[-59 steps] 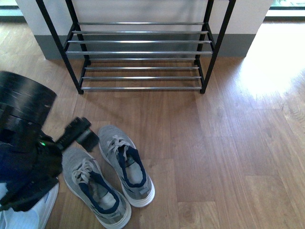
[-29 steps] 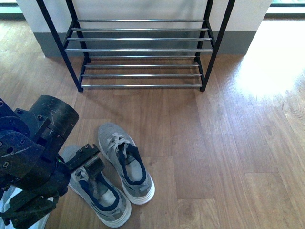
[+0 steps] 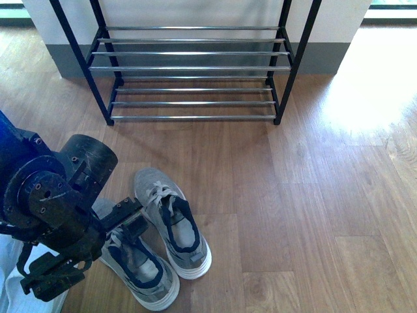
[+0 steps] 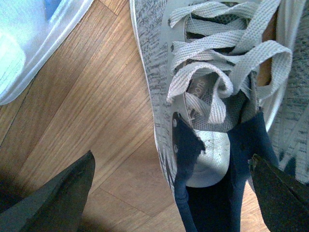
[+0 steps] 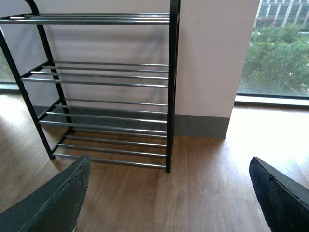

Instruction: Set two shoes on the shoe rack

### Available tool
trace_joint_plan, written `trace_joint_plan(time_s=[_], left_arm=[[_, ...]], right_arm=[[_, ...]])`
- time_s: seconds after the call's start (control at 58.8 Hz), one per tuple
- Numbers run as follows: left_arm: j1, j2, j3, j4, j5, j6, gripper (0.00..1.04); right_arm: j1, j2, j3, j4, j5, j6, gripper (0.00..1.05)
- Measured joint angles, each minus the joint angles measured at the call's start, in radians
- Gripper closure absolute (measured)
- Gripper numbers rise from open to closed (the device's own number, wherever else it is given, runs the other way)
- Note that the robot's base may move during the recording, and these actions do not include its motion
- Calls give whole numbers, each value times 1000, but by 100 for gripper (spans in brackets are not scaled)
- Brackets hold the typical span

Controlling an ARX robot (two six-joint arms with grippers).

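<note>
Two grey knit sneakers lie side by side on the wood floor, the left sneaker (image 3: 140,270) and the right sneaker (image 3: 176,225). My left gripper (image 3: 127,218) is open and hangs just above the left sneaker's laces. In the left wrist view my left gripper (image 4: 169,198) straddles that sneaker (image 4: 212,72) over its dark blue opening, one finger (image 4: 58,203) outside it over the floor, the other (image 4: 280,193) between the two sneakers. The shoe rack (image 3: 192,68) stands at the back. My right gripper (image 5: 166,203) is open and empty, facing the rack (image 5: 106,77).
A pale blue slide (image 3: 10,287) lies by the left sneaker, also in the left wrist view (image 4: 29,43). The second sneaker (image 4: 294,96) lies close against the first. A white wall with a grey skirting (image 5: 203,125) stands behind the rack, and a window (image 5: 280,48) beside it.
My left arm has swung nearer and lower. Its gripper has come down over the left sneaker's laces. The sneakers have not moved.
</note>
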State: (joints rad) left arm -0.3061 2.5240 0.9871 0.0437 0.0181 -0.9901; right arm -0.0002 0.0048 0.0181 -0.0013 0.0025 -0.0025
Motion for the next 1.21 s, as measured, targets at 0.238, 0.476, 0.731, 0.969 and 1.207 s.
trace_joint_plan(time_s=[0.238, 0.476, 0.731, 0.969, 1.207], left_arm=[[24, 97, 93, -40, -30, 37, 9], [50, 176, 167, -61, -41, 71, 32], [51, 214, 177, -58, 8, 25, 70], [51, 214, 192, -64, 11, -205, 103], [51, 205, 172, -33, -26, 11, 103]], right_arm=[[0, 0, 0, 0, 0, 0, 9], [0, 0, 0, 0, 0, 0, 9], [0, 0, 0, 0, 0, 0, 9], [0, 0, 0, 0, 0, 0, 9], [0, 0, 0, 0, 0, 0, 9]])
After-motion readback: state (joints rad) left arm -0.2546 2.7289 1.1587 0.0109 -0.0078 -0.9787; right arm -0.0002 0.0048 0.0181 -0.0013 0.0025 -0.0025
